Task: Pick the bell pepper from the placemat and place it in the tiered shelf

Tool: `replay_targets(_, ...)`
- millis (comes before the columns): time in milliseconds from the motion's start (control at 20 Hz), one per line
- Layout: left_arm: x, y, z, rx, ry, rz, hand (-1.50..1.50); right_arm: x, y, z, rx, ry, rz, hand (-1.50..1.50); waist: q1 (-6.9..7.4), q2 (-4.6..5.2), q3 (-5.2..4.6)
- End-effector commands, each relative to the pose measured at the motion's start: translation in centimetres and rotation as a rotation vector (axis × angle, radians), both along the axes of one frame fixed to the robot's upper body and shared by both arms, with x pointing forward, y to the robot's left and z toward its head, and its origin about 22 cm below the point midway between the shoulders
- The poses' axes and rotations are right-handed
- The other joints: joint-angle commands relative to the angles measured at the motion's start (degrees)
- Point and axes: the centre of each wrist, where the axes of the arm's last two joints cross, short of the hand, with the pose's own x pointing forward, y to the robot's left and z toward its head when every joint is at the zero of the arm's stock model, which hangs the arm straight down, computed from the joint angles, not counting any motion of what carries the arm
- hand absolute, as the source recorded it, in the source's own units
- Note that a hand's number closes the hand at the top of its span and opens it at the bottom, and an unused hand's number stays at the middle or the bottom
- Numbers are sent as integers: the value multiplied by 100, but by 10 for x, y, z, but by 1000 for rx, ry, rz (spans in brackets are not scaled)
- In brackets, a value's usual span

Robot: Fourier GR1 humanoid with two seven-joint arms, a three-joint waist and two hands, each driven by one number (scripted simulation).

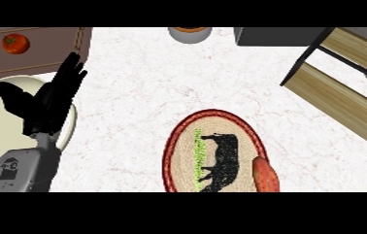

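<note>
The bell pepper [266, 176], orange-red and elongated, lies on the right rim of the placemat [182, 154], its lower end cut off. The left hand [54, 99] stands upright at the left, fingers straight, holding nothing. The tiered shelf [331, 90], far right, shows only partly.

A round placemat [245, 142] and the orange-red vegetable [266, 176] at its right rim are both cut off by the lower edge. The vegetable's kind cannot be told. A grey pot [190, 34] is cropped at the top. The wooden shelf [337, 101] runs past the right edge. The left hand [50, 107] hides part of a cream plate [13, 140].
</note>
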Motion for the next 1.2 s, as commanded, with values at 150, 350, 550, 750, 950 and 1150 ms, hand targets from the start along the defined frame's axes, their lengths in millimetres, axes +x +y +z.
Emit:
replay_targets(150,-2,13,9,-2,-15,-10,0,23,-57,7,21,13,6,150,36,-3,3)
replay_targets(350,14,17,0,-11,2,-7,0,33,-75,-2,21,16,12,150,1,3,2)
replay_targets(550,1,-6,-3,-1,12,-17,0,52,-89,-7,11,17,2,150,50,5,4)
replay_targets(750,-1,5,-12,-7,-10,2,0,46,-104,-15,77,75,-160,150,52,13,1)
replay_targets(950,8,-2,12,-13,-7,-19,0,74,-97,-34,96,-18,-194,-150,94,17,7)
replay_targets(1150,7,-5,-2,3,-9,-19,0,91,-94,-28,137,-127,-176,-150,104,25,6)
